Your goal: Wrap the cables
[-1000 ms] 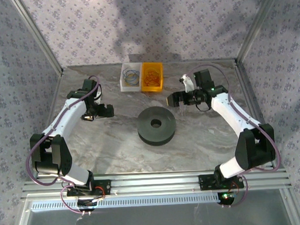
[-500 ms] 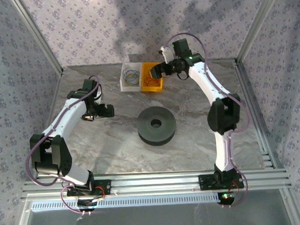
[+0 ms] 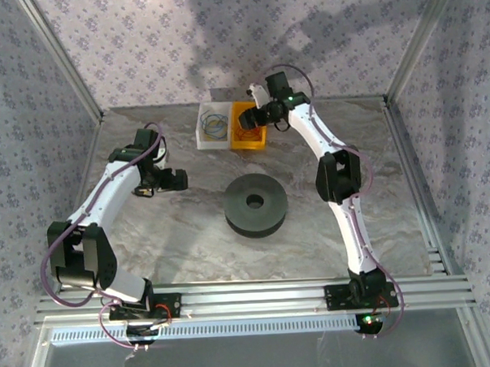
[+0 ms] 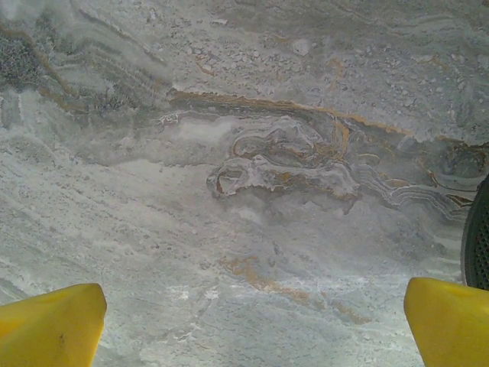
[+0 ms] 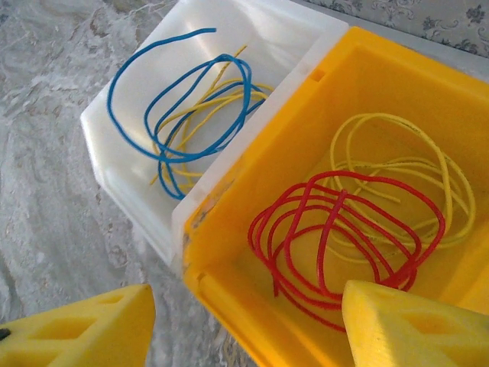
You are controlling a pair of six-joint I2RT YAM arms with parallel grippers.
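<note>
Marble-patterned table top (image 3: 190,235) in grey and tan, seen from above, enclosed by an aluminium frame and walls of pale fabric with a small purple flower print (image 3: 141,50).

At the near edge, two white robot arms are bolted to a metal rail. The left arm (image 3: 107,193) is folded at the elbow and reaches inward over the left half of the table. The left gripper (image 3: 173,181) hangs above bare marble with nothing in it. In its wrist view the two yellow fingertips (image 4: 50,325) sit at opposite bottom corners, spread wide apart, and the dark edge of the black spool (image 4: 480,237) shows at the right.

That black spool (image 3: 256,204) lies flat at the centre of the table with its hole facing up, well apart from both grippers.

The right arm (image 3: 343,195) stretches nearly straight toward the far edge. The right gripper (image 3: 255,116) is above the yellow bin (image 3: 251,146). Its yellow fingers (image 5: 84,329) stand apart on either side of the bin's near wall, holding nothing.

Two small bins stand touching side by side at the far edge. The white bin (image 5: 130,191), on the left, holds blue wire loops (image 5: 183,115) and thin yellow strands. The yellow bin holds the red cables (image 5: 344,237), loosely coiled on its floor, overlapping a yellow wire loop (image 5: 397,164) beside them. The red cables are untouched.
</note>
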